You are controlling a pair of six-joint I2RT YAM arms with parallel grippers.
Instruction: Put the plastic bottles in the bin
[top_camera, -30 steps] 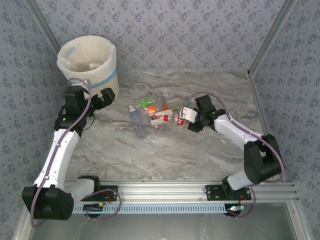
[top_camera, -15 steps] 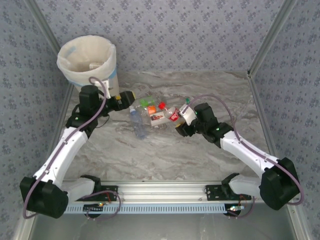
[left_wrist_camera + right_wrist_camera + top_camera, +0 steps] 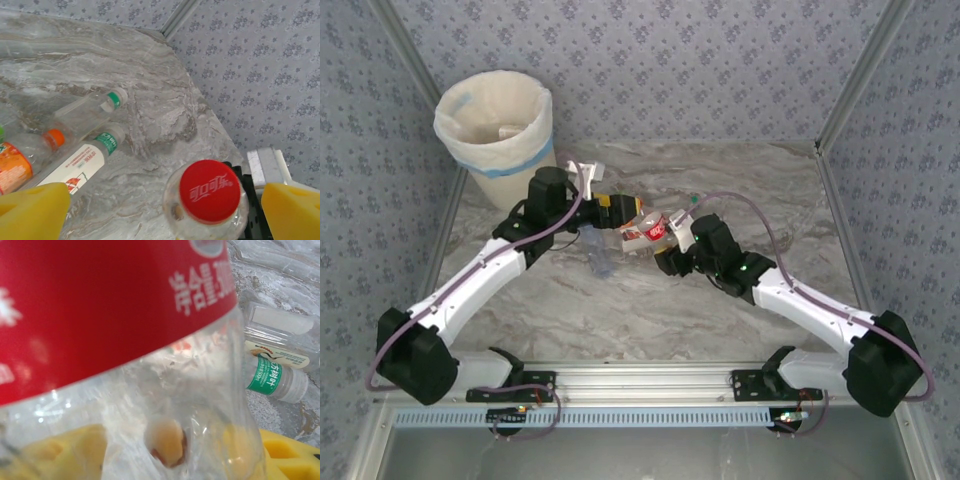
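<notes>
Two grippers meet over the table (image 3: pixel 620 320). The right gripper (image 3: pixel 665 240) is clamped on a red-label bottle (image 3: pixel 653 229). The left gripper (image 3: pixel 618 207) is spread wide, its yellow fingers (image 3: pixel 30 210) either side of that bottle's red cap (image 3: pixel 210 191). Just beyond lie loose bottles (image 3: pixel 82 165), touching one another. The bin (image 3: pixel 495 125) stands in the far-left corner, with the left wrist between it and them.

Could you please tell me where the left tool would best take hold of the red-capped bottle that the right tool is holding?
Probably the clear shoulder just below the cap of the red-capped bottle, coming straight on from the cap end. The cap faces the open left tool, between its yellow fingers, while the right tool clamps the labelled body.
</notes>
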